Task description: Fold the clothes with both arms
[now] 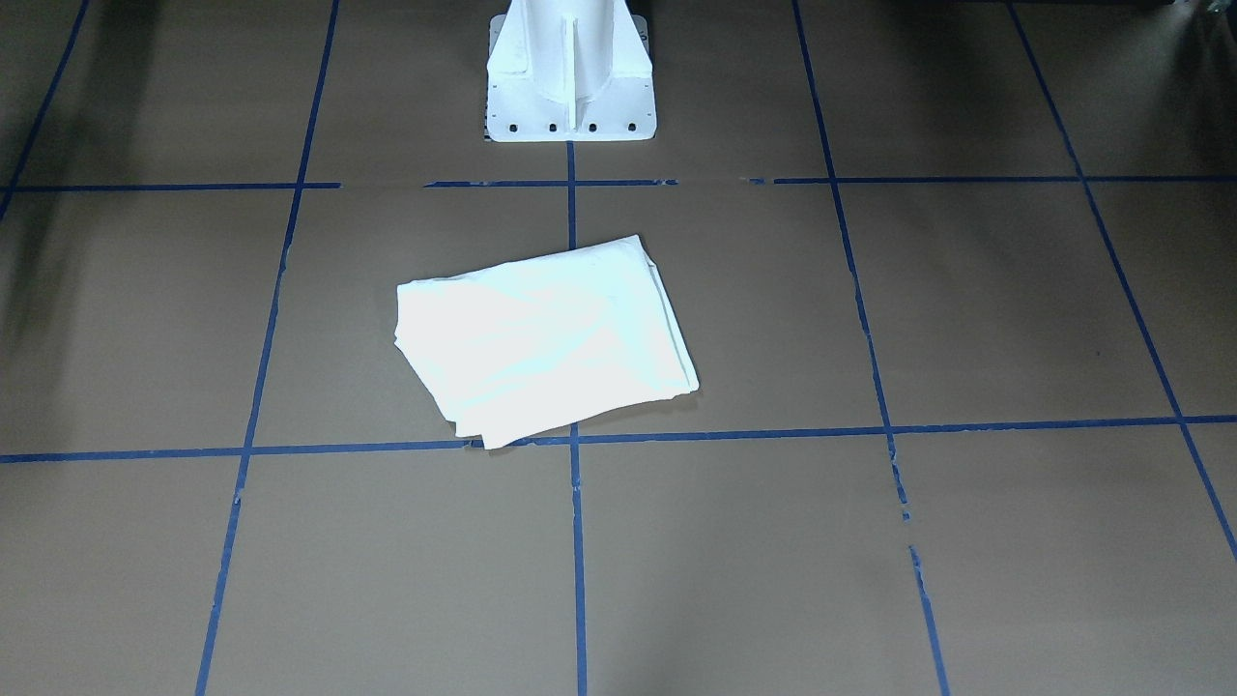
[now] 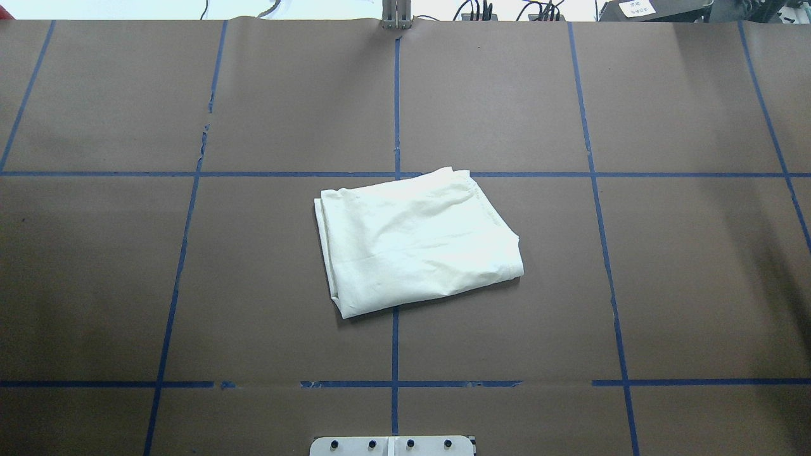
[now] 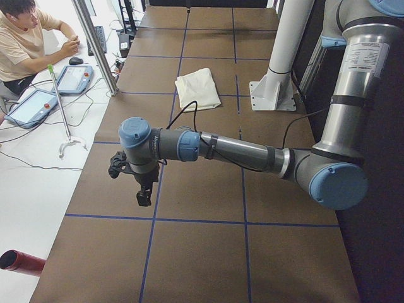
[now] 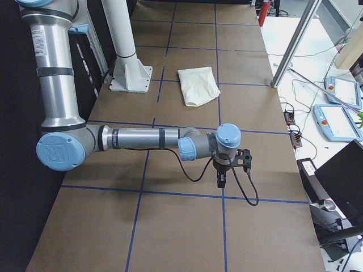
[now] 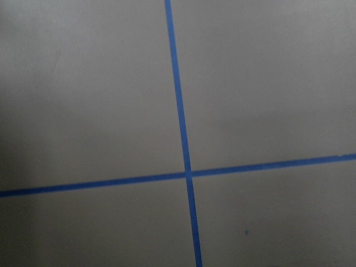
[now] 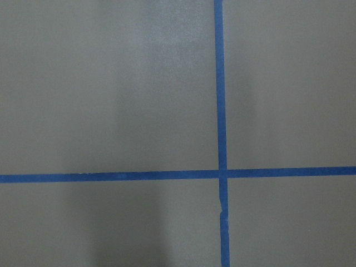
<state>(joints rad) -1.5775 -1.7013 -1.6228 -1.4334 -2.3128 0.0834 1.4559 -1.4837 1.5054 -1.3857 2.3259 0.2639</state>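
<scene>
The cream T-shirt (image 2: 418,240) lies folded into a compact, slightly skewed rectangle at the table's middle; it also shows in the front view (image 1: 541,338), the left side view (image 3: 197,88) and the right side view (image 4: 198,86). Its print is hidden inside the fold. My left gripper (image 3: 144,196) hangs above the table far out at the left end, well away from the shirt. My right gripper (image 4: 221,181) hangs above the table far out at the right end. Both show only in side views, so I cannot tell whether they are open or shut.
The table (image 2: 190,285) is covered in brown paper with a blue tape grid. The white pedestal (image 1: 570,77) stands at the table's near edge. An operator (image 3: 25,38) sits off the table's far side with tablets (image 3: 72,79). The wrist views show only paper and tape crossings (image 5: 188,174).
</scene>
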